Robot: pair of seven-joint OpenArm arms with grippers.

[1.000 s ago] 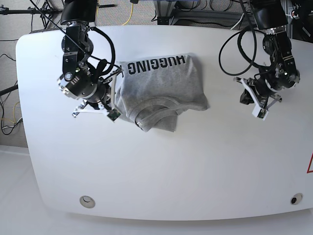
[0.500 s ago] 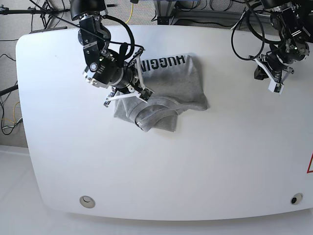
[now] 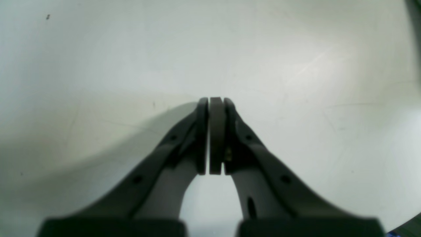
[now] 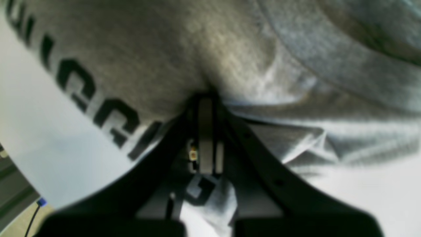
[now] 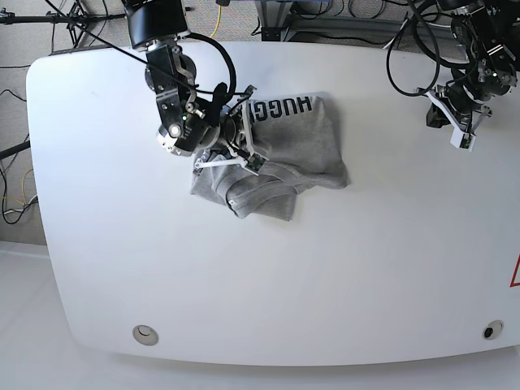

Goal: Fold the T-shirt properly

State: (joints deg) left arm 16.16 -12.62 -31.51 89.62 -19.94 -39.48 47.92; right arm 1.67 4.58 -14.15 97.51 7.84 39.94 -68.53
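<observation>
T-shirt (image 5: 280, 154) lay bunched on the white bench (image 5: 268, 284), toward its far side and left of centre in the base view; the heather-grey cloth was folded over itself, with black block letters along its far edge and a thicker rolled fold at its near-left corner; its right edge ended in a soft point toward the bench's middle.

Right gripper (image 4: 206, 98) had its jaws pressed together, the tips pushed into the grey cloth just beside the lettering; the wrist view showed the fabric dimpled and creased around the tips, though whether a pinch of cloth sat between them I could not tell; in the base view this gripper (image 5: 244, 145) sat over the shirt's left part, its arm reaching in from the far-left edge.

Left gripper (image 3: 212, 102) was also closed, pads flat against each other with nothing between them; beneath it was only bare bench surface; in the base view it (image 5: 457, 122) hung near the far-right edge, well apart from the shirt.

Bench surface lay open on the near half, from the shirt's near fold down to the front rim, and between the shirt's right point and the left gripper; the shirt's far edge lay near the bench's far rim, leaving less room there; cables (image 5: 406, 57) looped above the far-right corner beside the left arm.
</observation>
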